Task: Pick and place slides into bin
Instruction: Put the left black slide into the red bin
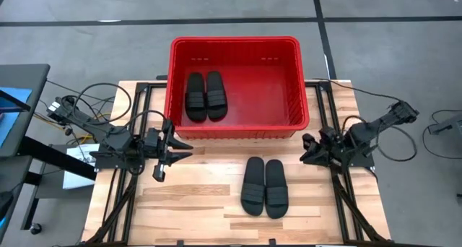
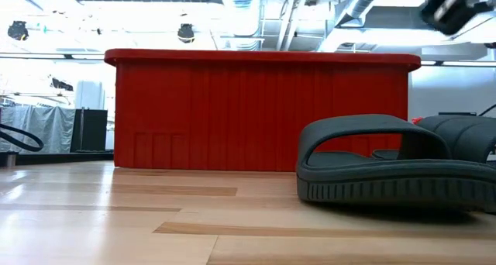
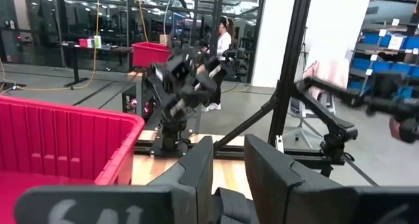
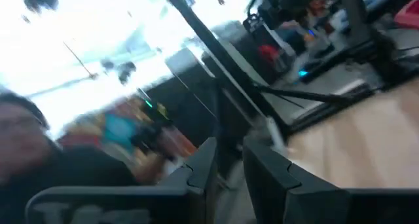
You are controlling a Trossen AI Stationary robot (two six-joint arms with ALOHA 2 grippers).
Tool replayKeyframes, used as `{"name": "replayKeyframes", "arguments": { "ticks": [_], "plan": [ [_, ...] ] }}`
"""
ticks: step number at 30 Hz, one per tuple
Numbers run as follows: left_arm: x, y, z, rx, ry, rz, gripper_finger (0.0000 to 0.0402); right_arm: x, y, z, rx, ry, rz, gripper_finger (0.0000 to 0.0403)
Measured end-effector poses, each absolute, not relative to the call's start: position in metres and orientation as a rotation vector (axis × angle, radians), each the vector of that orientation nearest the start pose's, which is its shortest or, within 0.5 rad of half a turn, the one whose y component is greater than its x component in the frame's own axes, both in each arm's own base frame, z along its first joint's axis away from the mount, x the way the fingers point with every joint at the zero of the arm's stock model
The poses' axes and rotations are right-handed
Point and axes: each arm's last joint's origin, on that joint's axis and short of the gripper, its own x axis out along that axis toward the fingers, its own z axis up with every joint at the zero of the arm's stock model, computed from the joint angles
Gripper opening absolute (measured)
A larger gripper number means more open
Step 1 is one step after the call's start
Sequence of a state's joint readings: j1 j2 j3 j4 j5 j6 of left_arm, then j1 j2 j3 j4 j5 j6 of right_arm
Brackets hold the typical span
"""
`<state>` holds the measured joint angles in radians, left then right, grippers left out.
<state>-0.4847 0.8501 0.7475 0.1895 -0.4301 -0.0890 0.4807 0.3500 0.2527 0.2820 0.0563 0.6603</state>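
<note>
Claws (image 1: 184, 149) beside ribbed red bin (image 1: 234, 124)

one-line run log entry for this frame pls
slides: two in bin, left side | two on table, front of bin | left gripper: nearly closed, empty | right gripper: idle, empty

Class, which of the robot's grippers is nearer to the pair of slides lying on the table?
Right. The right gripper sits just beyond that pair of slides; the left gripper is farther off across the table, near the bin.
</note>
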Motion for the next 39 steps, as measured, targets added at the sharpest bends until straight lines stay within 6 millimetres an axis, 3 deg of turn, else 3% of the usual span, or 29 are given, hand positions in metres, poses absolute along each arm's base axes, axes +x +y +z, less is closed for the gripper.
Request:
{"name": "replayKeyframes", "arguments": {
  "ticks": [7,11,15,24,39],
  "plan": [
    [0.173,-0.078,0.343,-0.091,-0.057,-0.06,0.0077,0.122,0.06,0.292,0.436,0.406,0.246,0.0066],
    [0.173,-0.078,0.343,-0.088,-0.057,-0.059,0.0077,0.137,0.067,0.301,0.345,0.602,0.162,0.0066],
    [0.173,-0.078,0.343,-0.107,-0.057,-0.063,0.0077,0.157,0.077,0.302,0.284,0.69,0.139,0.0066],
    [0.173,-0.078,0.343,-0.132,-0.056,-0.063,0.0077,0.202,0.087,0.272,0.161,0.864,0.066,0.0066],
    [0.174,-0.078,0.336,-0.167,0.007,-0.06,0.0077,0.255,0.077,0.205,0.038,1.097,-0.043,0.0066]
  ]
}}
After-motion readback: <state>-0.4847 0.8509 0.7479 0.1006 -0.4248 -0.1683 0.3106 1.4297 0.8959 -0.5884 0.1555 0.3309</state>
